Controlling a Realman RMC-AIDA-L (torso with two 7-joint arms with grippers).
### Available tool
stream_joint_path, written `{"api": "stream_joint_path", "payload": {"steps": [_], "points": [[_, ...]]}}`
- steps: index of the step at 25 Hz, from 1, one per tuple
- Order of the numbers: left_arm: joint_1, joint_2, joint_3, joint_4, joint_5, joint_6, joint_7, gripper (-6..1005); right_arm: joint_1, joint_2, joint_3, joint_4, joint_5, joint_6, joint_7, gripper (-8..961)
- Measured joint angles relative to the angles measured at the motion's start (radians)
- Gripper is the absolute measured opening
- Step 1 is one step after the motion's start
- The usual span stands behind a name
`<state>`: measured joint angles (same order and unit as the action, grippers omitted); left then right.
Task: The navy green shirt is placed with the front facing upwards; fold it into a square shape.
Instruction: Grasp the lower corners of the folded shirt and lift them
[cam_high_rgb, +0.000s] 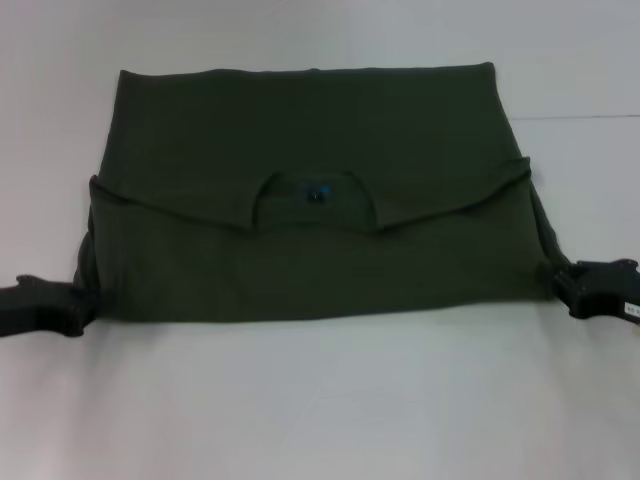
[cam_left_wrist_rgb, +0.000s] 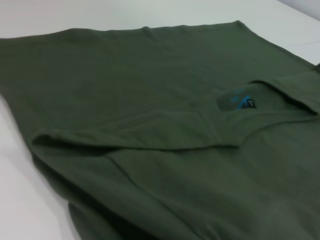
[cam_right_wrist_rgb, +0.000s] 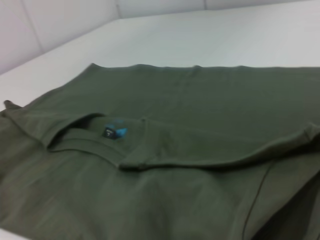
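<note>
No container is present; the dark olive green shirt (cam_high_rgb: 310, 200) lies directly on the white surface (cam_high_rgb: 320, 410), centred in the head view and slightly toward the far side.

Hidden or unclear: the front of the garment cannot be seen, since the far part has been folded over the near part and only plain fabric faces up. No print is visible in any view. The sleeves cannot be made out as separate shapes. The left hand (cam_high_rgb: 45, 305) shows only as a dark block at the shirt's near left corner, cut off by the picture's left edge; it is clenched on the fabric. The right hand (cam_high_rgb: 598, 288) sits at the near right corner, clenched on the cloth, partly cut off at the right edge. Neither wrist view shows its own fingers.

Appearance of the shirt: dark olive green, forming a broad, roughly rectangular shape, wider at the near edge than at the far edge. The folded layer's near edge runs across the middle in a shallow curve. At its centre the round neck opening (cam_high_rgb: 315, 200) gapes, showing a small blue and black collar label (cam_high_rgb: 317, 193) (cam_left_wrist_rgb: 241, 101) (cam_right_wrist_rgb: 115, 132). The fabric lies mostly flat, with slight lifting along the folded edge toward both sides.
</note>
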<state>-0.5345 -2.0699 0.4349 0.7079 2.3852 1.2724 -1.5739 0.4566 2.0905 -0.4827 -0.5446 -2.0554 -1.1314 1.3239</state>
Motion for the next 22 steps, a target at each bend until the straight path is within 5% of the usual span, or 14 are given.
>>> {"api": "stream_joint_path", "payload": {"steps": [5, 11, 22], "points": [[0.044, -0.003, -0.041, 0.031, -0.001, 0.119, 0.113, 42, -0.057, 0.001, 0.01, -0.013, 0.019, -0.082, -0.082, 43], [0.125, -0.014, -0.2, 0.074, -0.001, 0.313, 0.331, 42, -0.187, 0.002, 0.082, -0.019, 0.076, -0.232, -0.233, 44], [0.263, -0.03, -0.242, 0.141, 0.021, 0.63, 0.562, 43, -0.38, 0.003, 0.147, -0.012, 0.075, -0.457, -0.394, 46]]}}
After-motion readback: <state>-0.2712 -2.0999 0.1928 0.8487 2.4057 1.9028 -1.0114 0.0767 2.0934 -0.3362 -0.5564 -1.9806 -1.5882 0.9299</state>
